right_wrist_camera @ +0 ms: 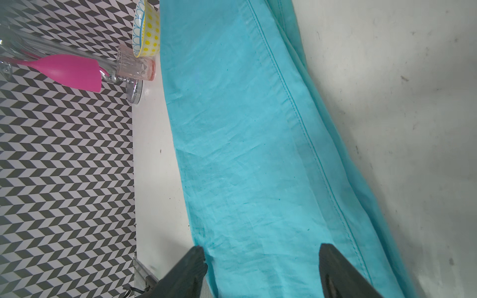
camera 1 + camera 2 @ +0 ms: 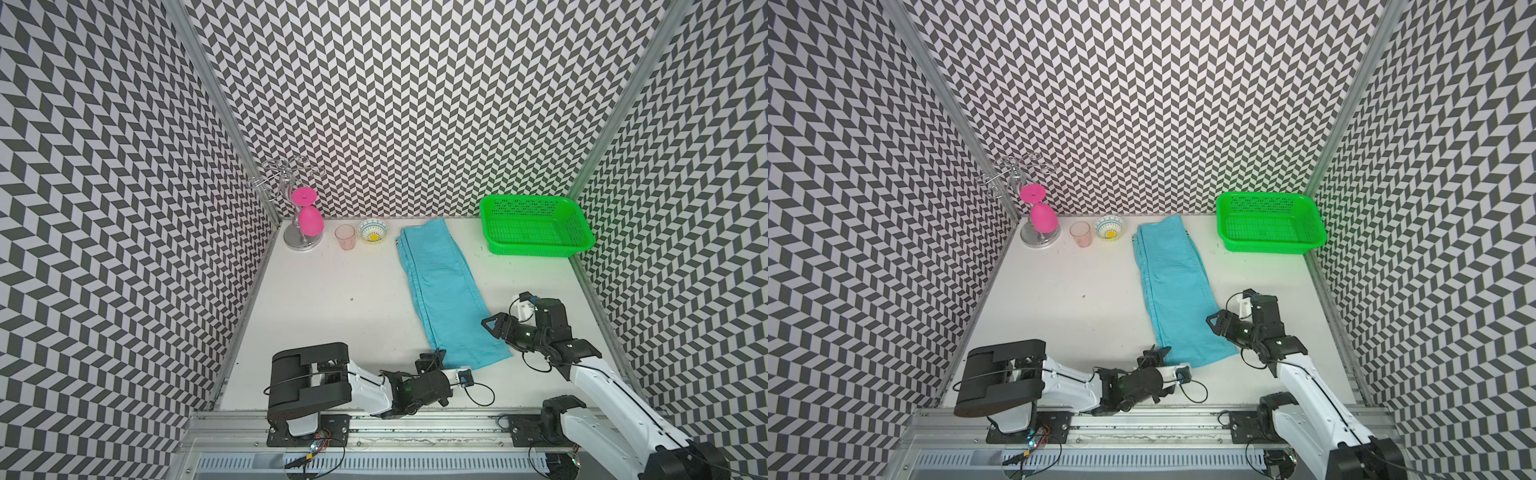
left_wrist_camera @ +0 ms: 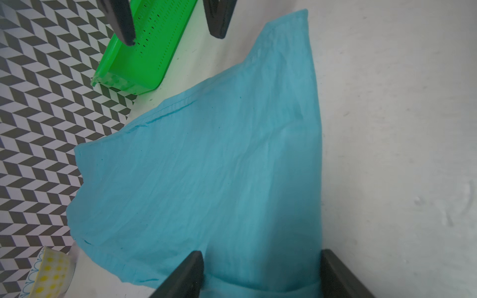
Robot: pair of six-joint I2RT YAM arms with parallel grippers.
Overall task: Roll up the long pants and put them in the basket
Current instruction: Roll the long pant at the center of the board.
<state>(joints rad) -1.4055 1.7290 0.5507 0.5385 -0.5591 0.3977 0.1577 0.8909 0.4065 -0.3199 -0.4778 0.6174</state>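
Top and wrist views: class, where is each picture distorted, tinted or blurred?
In both top views the wide lens splays the walls outward, and the green basket tints the table beside it; in the left wrist view the left gripper is soft close up; in the right wrist view the long pants seam is sharp.

Left wrist view: the long pants run out of frame between the jaws of the left gripper; whether they touch the cloth cannot be told. Ahead, the right gripper masks part of the green basket, itself cropped, as is the bowl.
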